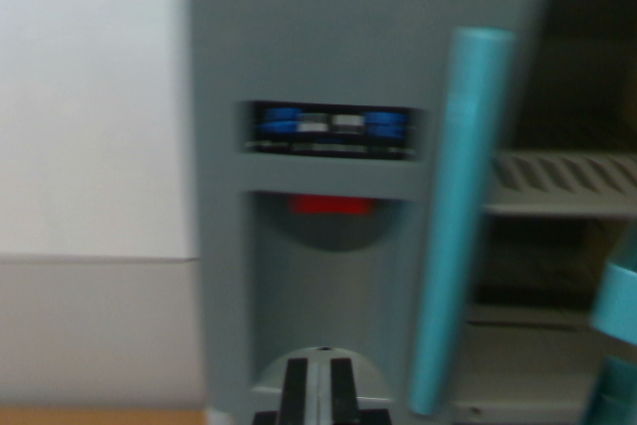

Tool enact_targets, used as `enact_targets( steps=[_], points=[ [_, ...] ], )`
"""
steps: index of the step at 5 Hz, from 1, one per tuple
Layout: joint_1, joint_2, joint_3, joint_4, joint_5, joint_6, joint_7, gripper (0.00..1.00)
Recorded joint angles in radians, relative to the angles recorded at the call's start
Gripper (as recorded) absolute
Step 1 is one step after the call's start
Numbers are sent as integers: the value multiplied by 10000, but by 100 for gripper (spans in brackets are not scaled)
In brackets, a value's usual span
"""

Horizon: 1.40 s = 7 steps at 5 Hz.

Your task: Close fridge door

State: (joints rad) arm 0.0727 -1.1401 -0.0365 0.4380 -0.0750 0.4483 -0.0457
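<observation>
Looking at the wrist view, you're parked right in front of the fridge (318,47), and it's a blurry frame, so take the details loosely. The door (328,176) fills the middle, a flat grey matte panel that looks like plastic. It has a dark strip of blue and white buttons (333,129) around center and an arched dispenser recess (323,286) below, with a red tab (331,206) at its top. Along the door's 3 o'clock edge runs a handle (458,226), a long teal bar, smooth and rounded.

Progress-wise, I'd say the job isn't done: past the handle at 3 o'clock you can see dark open interior and a pale ribbed shelf (562,184), so the right door is not shut yet. What's left, by my guess, is pushing that right door closed until the gap is gone.

The gripper (318,395) peeks in at 6 o'clock, just two black fingers (295,390) with a pale strip between them. They sit close together and nothing shows between them, but I can't tell if they're fully closed, or whether they touch the door. Another teal piece (617,345) sits at 4 o'clock, too cropped to identify.
</observation>
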Motion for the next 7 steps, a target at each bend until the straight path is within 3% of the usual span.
enact_targets(
  steps=[1,2,3,4,5,6,7],
  points=[
    [-2,3,-1058,75,0,0,0,100],
    [-2,3,-1058,75,0,0,0,100],
    [-3,57,-2195,376,0,0,0,100],
    [-3,57,-2195,376,0,0,0,100],
    [-3,302,-3141,819,0,-1,0,100],
    [-3,302,-3141,819,0,-1,0,100],
    [-3,897,-3829,1320,0,-3,0,100]
  ],
)
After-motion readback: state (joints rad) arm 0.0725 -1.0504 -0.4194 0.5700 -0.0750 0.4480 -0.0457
